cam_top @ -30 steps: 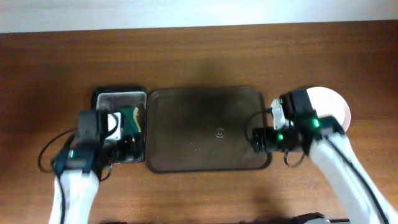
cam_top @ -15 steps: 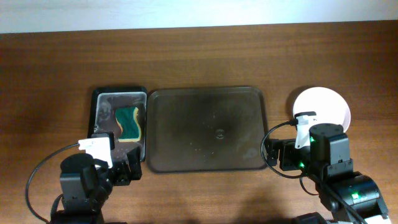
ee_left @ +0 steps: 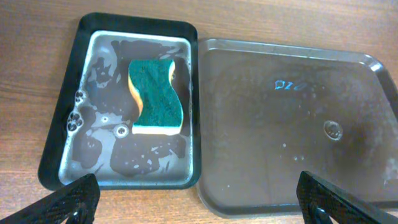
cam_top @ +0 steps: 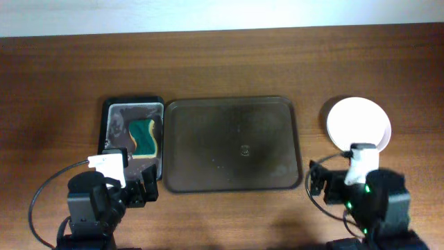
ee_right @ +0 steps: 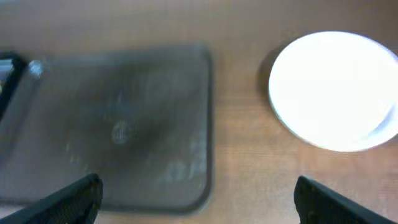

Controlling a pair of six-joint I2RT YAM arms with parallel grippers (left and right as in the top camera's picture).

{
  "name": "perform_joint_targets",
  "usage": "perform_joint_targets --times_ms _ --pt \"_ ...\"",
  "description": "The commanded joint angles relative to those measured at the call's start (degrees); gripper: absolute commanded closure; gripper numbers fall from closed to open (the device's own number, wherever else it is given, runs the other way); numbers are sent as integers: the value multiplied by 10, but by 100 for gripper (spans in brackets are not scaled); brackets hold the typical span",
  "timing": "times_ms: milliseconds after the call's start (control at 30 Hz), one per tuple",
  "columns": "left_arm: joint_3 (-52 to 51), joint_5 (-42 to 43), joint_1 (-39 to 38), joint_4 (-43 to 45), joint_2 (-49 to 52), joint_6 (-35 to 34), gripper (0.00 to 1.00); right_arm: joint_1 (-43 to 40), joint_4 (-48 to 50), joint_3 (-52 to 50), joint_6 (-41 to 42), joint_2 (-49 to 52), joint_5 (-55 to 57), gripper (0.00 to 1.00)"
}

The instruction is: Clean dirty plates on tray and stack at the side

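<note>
The dark brown tray (cam_top: pixel 232 142) lies in the middle of the table with nothing on it; it also shows in the left wrist view (ee_left: pixel 292 124) and the right wrist view (ee_right: pixel 118 124). A white round plate (cam_top: pixel 359 123) sits on the table to the right of the tray, also in the right wrist view (ee_right: pixel 336 90). It looks clean, and I cannot tell whether other plates lie under it. My left gripper (cam_top: pixel 142 191) (ee_left: pixel 199 208) is open and empty near the front edge. My right gripper (cam_top: pixel 318 182) (ee_right: pixel 199 208) is open and empty in front of the plate.
A small black tray (cam_top: pixel 111 132) (ee_left: pixel 62 124) with soapy water holds a green-yellow sponge (cam_top: pixel 143 137) (ee_left: pixel 154 96), touching the big tray's left side. The wooden table runs to a pale wall at the back.
Both arms have pulled back toward the front edge. The left left the sponge tray, the right left the plate and the tray's right rim. The sponge and plate stay put.
</note>
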Motion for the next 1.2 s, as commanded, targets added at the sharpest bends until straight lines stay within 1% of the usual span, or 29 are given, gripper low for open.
perform_joint_targets --times_ms 0,67,133,200,333,367,433,467,567,667,1167 --pt "-5 4 1 1 0 11 1 -22 57 -83 0 -108 9 1" --pt "-5 4 1 1 0 11 1 -33 118 -141 1 -179 7 1" --pt "-5 4 1 1 0 11 1 -37 176 -181 1 -224 7 1" --pt "-5 4 1 1 0 11 1 -37 266 -236 1 -278 7 1" --pt "-5 4 2 1 0 11 1 -38 458 -313 1 -277 7 1" --pt "-5 4 1 1 0 11 0 -40 525 -341 0 -277 7 1" --pt "-5 4 1 1 0 11 1 -39 612 -393 1 -277 7 1" --pt "-5 4 1 1 0 11 1 -39 634 -410 1 -277 6 1" --pt "-5 4 1 1 0 11 1 -39 560 -409 0 -277 7 1" --pt "-5 4 1 1 0 11 1 -39 453 -409 1 -277 1 1" --pt "-5 4 1 1 0 11 1 -39 459 -409 0 -276 1 1"
